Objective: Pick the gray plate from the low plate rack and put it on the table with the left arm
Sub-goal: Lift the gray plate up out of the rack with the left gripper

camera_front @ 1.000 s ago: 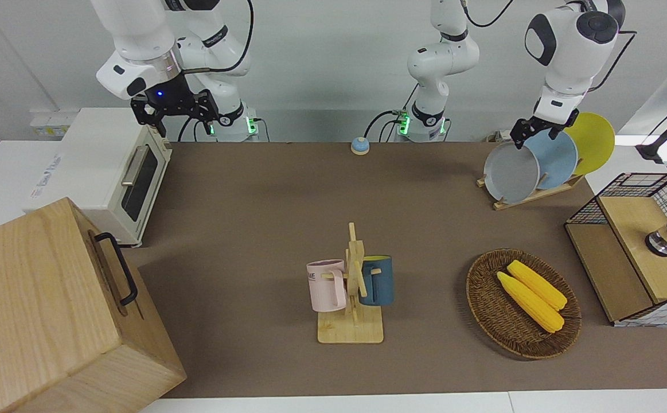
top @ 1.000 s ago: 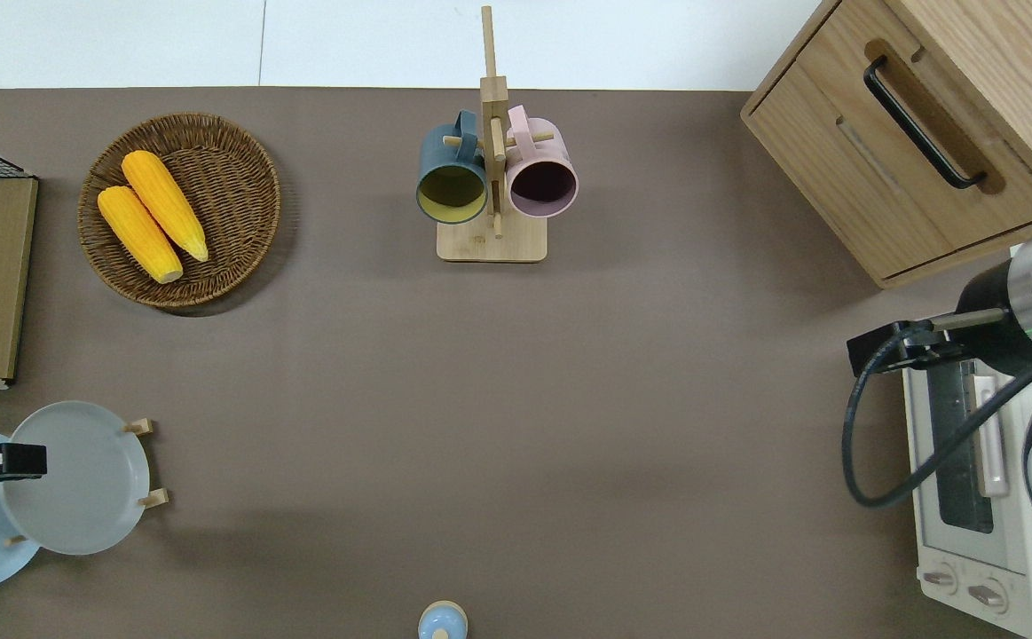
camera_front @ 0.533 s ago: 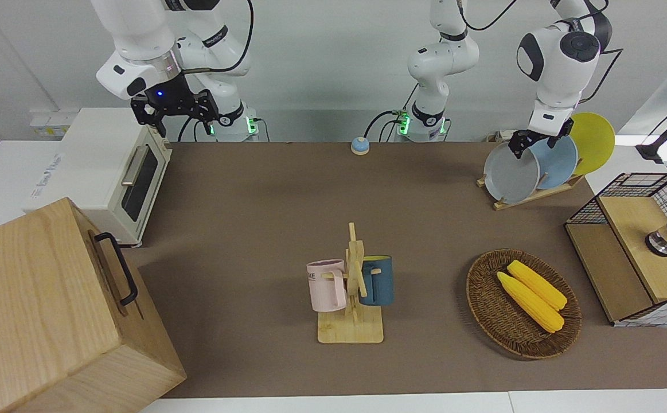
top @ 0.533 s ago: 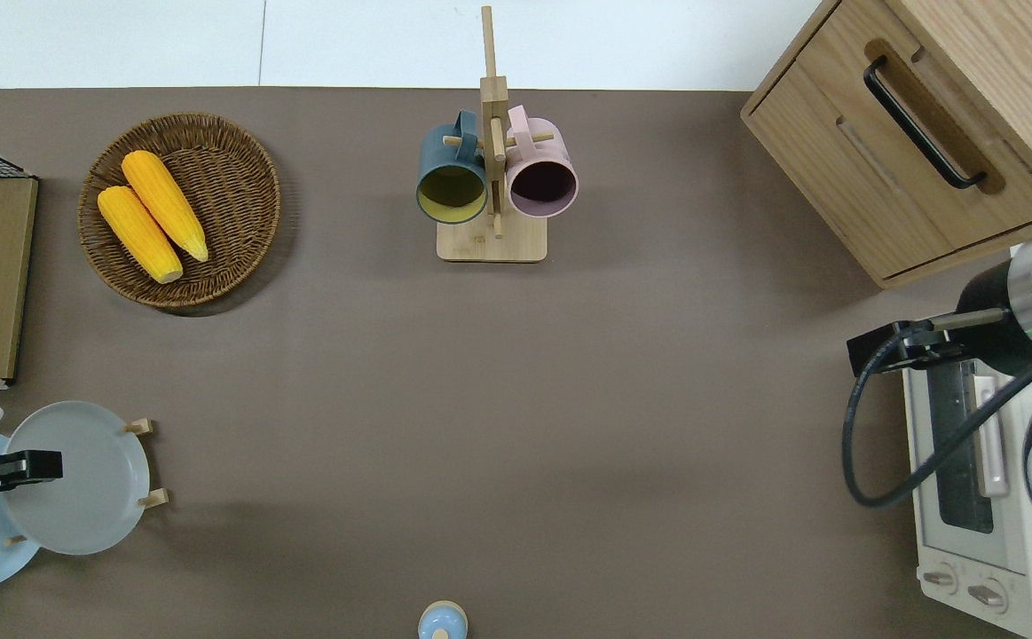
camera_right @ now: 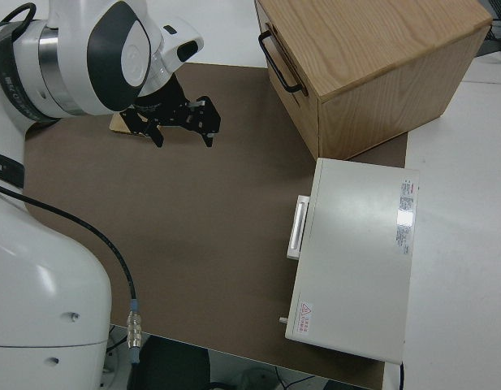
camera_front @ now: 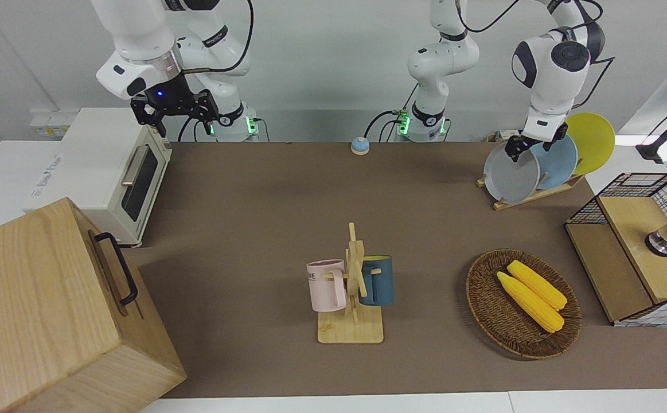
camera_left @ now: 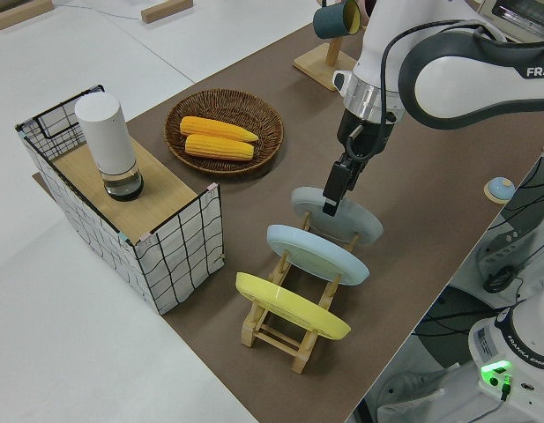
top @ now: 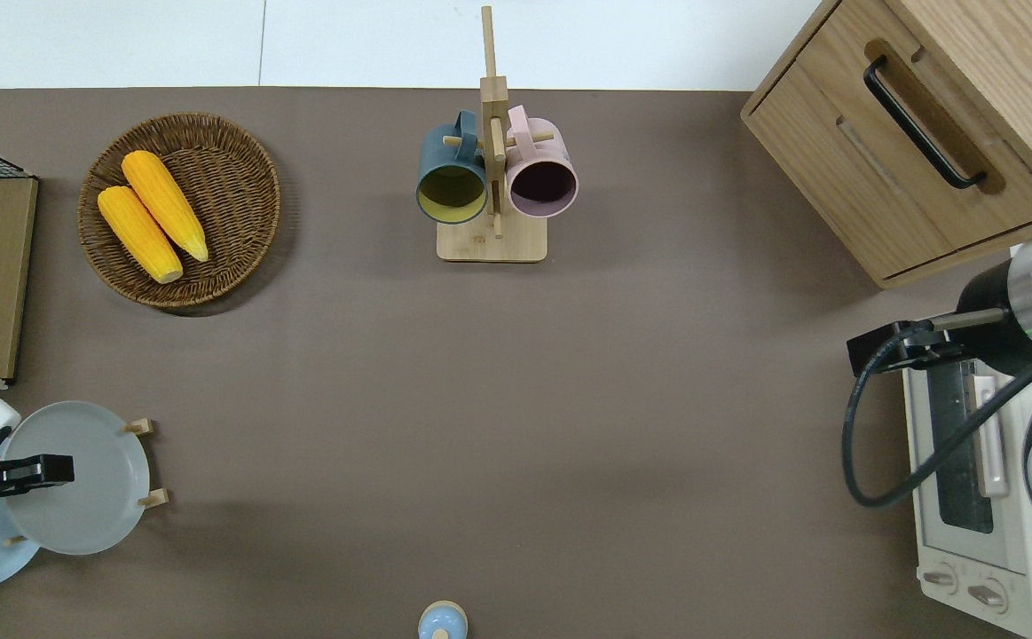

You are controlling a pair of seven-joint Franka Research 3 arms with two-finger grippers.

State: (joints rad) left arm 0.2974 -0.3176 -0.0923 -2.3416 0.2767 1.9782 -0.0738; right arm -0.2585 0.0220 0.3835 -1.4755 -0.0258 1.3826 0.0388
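The gray plate (camera_front: 508,179) stands on edge in the slot of the low plate rack (camera_front: 539,195) nearest the table's middle, at the left arm's end of the table (camera_front: 264,201). It also shows in the overhead view (top: 85,501) and the left side view (camera_left: 358,220). My left gripper (camera_front: 518,150) is open, pointing down at the plate's upper rim, with its fingers either side of that rim (camera_left: 330,198). The plate rests in the rack. My right arm is parked, its gripper (camera_front: 175,113) open and empty.
A light-blue plate (camera_front: 557,163) and a yellow plate (camera_front: 594,140) fill the rack's other slots. A basket of corn (camera_front: 522,301), a wire crate (camera_front: 634,246), a mug stand (camera_front: 351,287), a toaster oven (camera_front: 109,172), a wooden cabinet (camera_front: 52,310) and a small bell (camera_front: 359,145) stand around.
My left gripper has come down and shifted from over the light-blue plate to the gray plate's upper rim. The plates and the right arm have not moved.
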